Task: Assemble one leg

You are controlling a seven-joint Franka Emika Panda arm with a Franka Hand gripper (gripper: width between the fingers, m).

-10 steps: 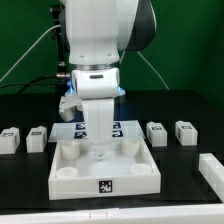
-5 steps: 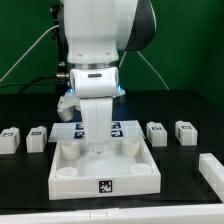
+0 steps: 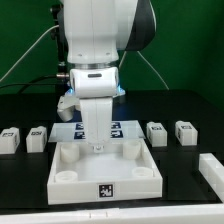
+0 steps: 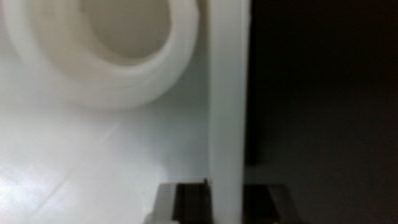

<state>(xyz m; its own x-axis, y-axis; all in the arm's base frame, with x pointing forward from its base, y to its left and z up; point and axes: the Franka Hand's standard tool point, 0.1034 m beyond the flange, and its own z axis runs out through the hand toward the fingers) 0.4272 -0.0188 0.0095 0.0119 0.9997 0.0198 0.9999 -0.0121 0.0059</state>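
Note:
The large white square panel (image 3: 70, 168) with round corner sockets lies in the middle of the black table. My gripper (image 3: 97, 141) is down at the panel's far edge, and its fingers stand on either side of the thin rim. The wrist view shows that rim (image 4: 228, 100) running between the two dark fingers (image 4: 183, 205), with one round socket (image 4: 98, 50) beside it. The gripper (image 4: 228, 206) looks shut on the rim. Two small white legs with tags lie at the exterior view's left (image 3: 36, 137) and two at its right (image 3: 157, 132).
The marker board (image 3: 125, 128) lies flat behind the panel, partly hidden by the arm. A white bar-shaped part (image 3: 212, 171) lies at the front of the exterior view's right. A green wall closes off the back.
The panel has slid a little toward the front of the table with the gripper at its far edge. The legs have not moved.

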